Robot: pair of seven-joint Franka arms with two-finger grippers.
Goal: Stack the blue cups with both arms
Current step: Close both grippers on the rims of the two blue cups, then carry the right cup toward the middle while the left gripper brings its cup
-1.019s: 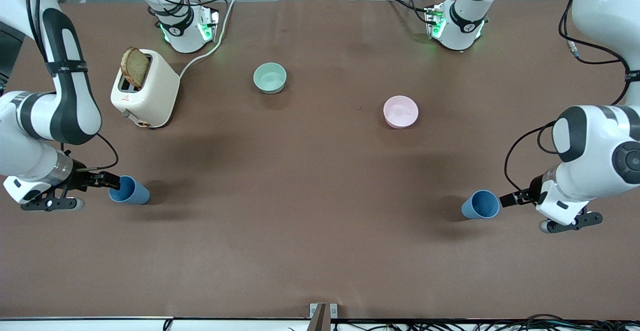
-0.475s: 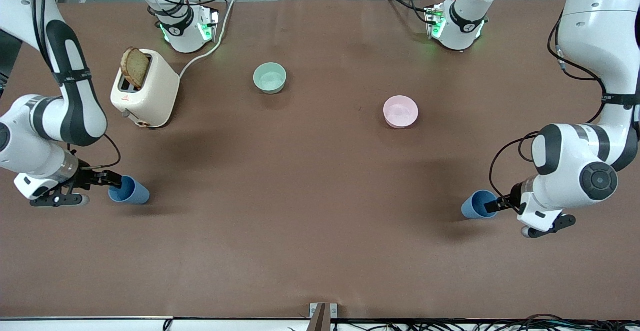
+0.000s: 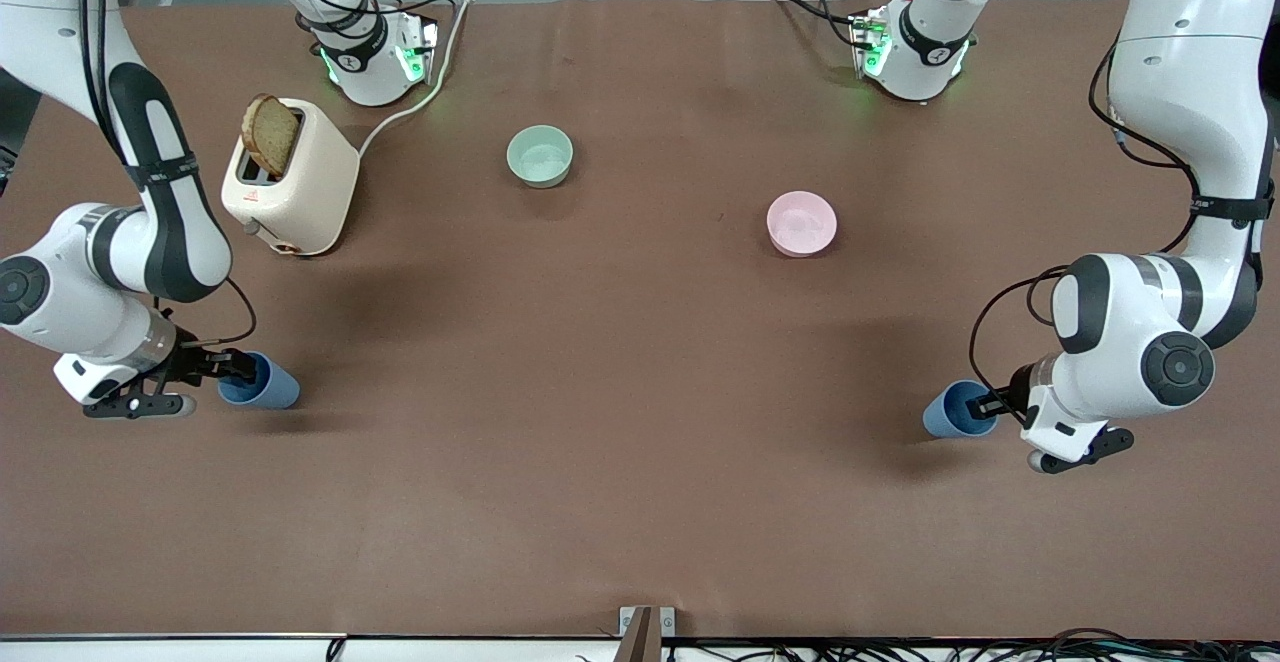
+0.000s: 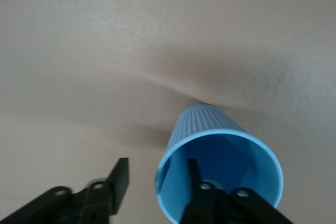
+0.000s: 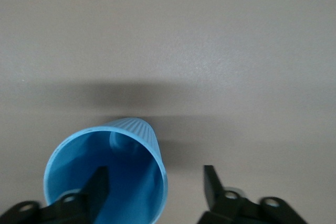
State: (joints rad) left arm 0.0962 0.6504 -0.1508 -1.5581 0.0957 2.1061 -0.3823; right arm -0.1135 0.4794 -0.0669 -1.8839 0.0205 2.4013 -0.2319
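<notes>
Both grippers straddling cup rims, nothing pinched yet

I have the left gripper (image 4: 156, 182) open over one blue cup (image 3: 958, 410) near its end edge; right gripper (image 5: 155, 188) open likewise on the other cup (image 3: 262, 383). Closing off-centre could tip either light tumbler

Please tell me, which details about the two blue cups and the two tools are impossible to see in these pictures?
- Left tool: finger bases cut off by the wrist view's edge.
- Cup at the left arm's end: rim partly covered by that tool in the front view.
- Right tool and its cup: lower parts cut off by the wrist view's edge.
- Whether either cup's wall is already touched: cannot tell.
</notes>
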